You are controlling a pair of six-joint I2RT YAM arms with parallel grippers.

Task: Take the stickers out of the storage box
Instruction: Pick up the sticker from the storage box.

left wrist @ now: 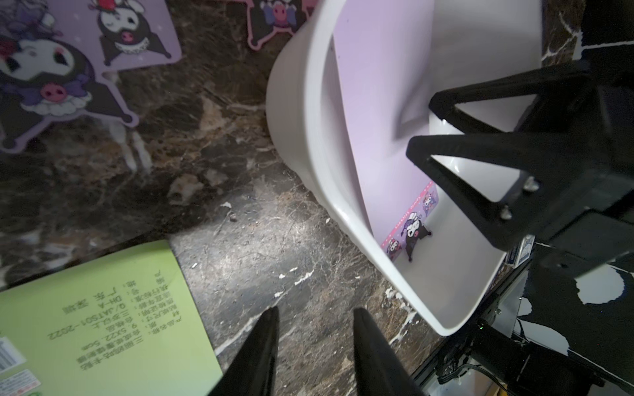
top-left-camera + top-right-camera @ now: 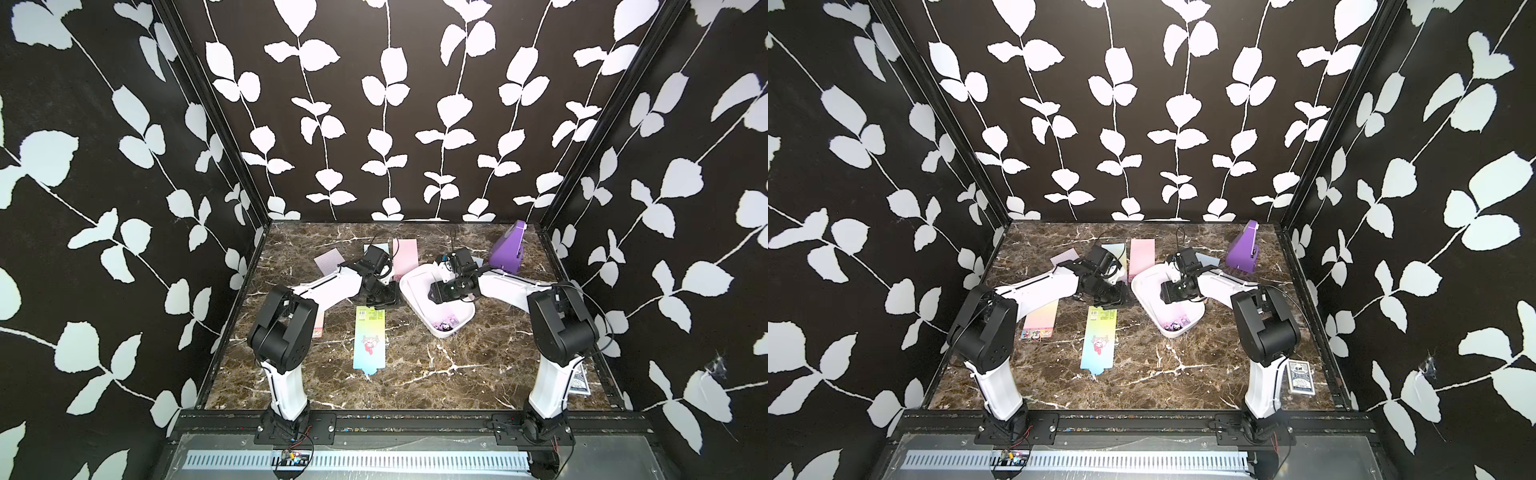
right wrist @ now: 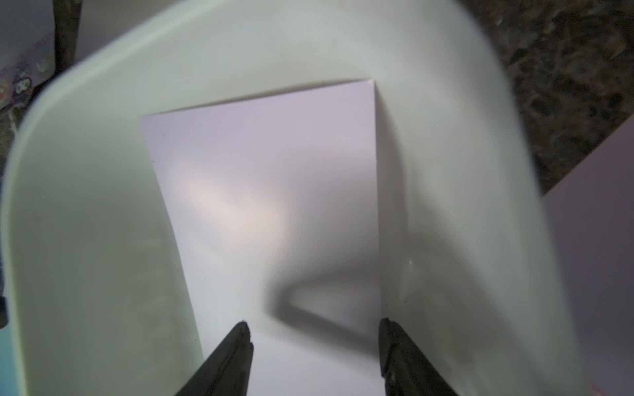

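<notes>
Nearest, the left pincer [image 1: 315, 310] hangs spread and empty over the surface [image 1: 274, 223] beside the white storage box [image 1: 308, 120]; inside it the right pincer [image 3: 314, 322], also spread, hovers over a flat lilac sticker sheet [image 3: 260, 171] that may slip the pinch or drag the light box.

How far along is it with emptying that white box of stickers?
Mostly done: the green-to-blue sheet, a pink sheet and others lie on the table. In hand: the right arm's jaws stand open over one lilac sheet in the storage box. Left: lifting it out.
</notes>
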